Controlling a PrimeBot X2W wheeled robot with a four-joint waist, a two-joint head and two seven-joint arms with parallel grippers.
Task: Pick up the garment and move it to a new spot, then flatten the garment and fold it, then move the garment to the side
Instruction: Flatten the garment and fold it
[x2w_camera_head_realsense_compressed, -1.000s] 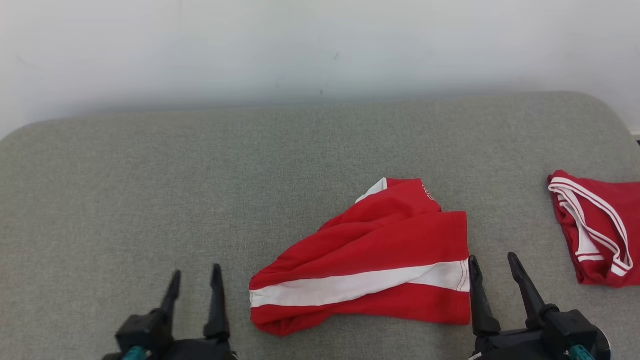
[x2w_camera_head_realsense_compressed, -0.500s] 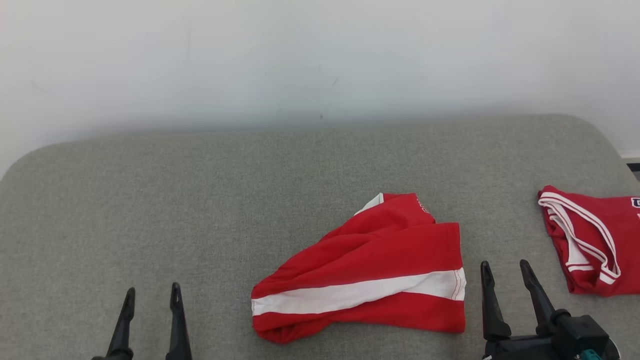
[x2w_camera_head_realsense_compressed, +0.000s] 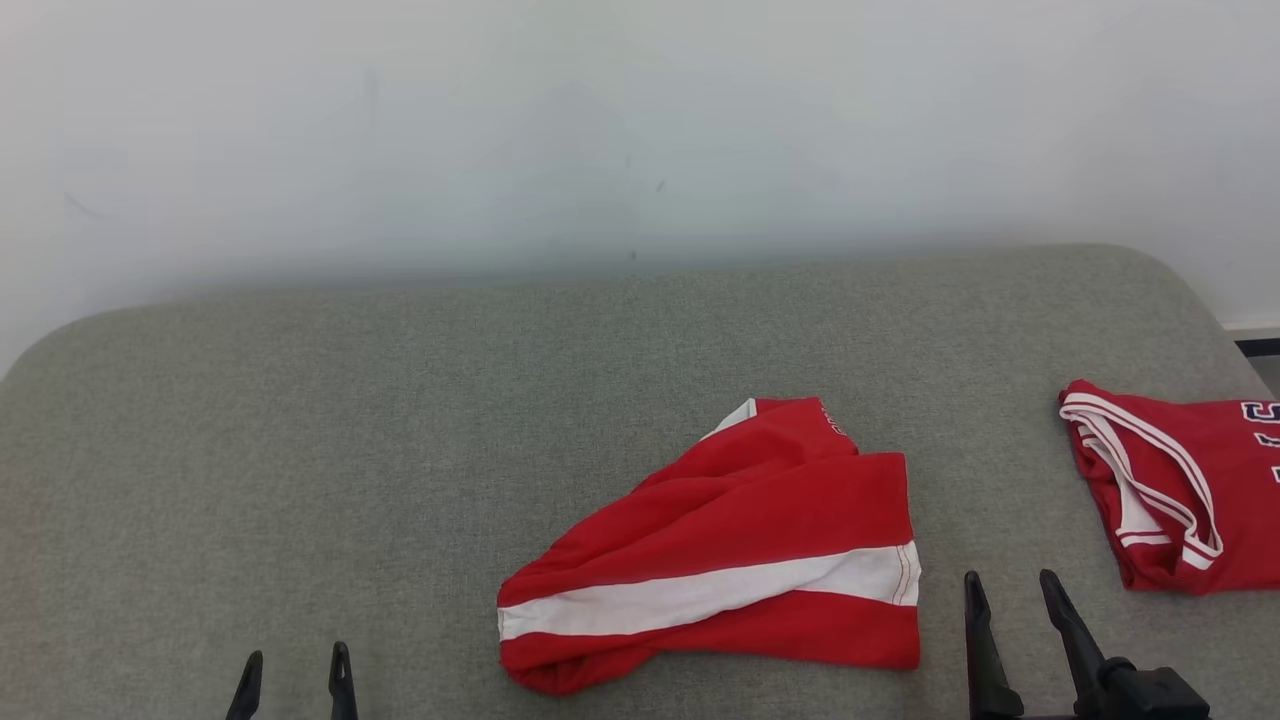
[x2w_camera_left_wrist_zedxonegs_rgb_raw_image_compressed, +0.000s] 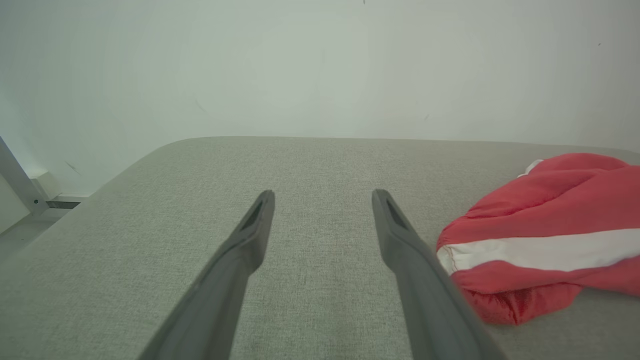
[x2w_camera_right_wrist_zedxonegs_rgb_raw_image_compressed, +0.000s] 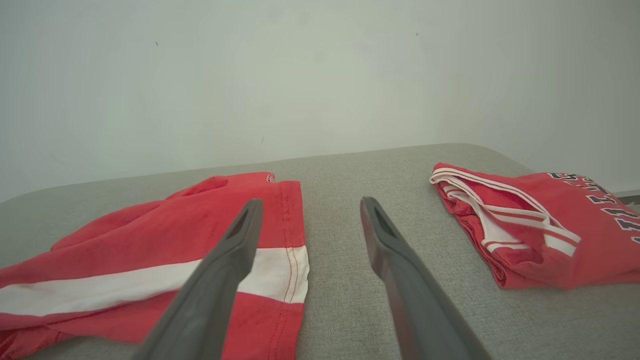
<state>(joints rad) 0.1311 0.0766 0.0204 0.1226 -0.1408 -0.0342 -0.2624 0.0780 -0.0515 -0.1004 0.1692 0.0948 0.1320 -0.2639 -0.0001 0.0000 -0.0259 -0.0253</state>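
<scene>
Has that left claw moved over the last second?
Yes: against the red striped garment, the left gripper has drawn back toward the robot and further left.

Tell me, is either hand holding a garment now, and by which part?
Nothing is held. The left hand and the right hand are both open and empty; the striped red garment lies loose on the grey cushion.

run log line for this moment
left end effector: open, empty | right end effector: open, empty, right of red striped garment | red striped garment: crumpled on grey cushion | red jersey: far right, untouched
</scene>
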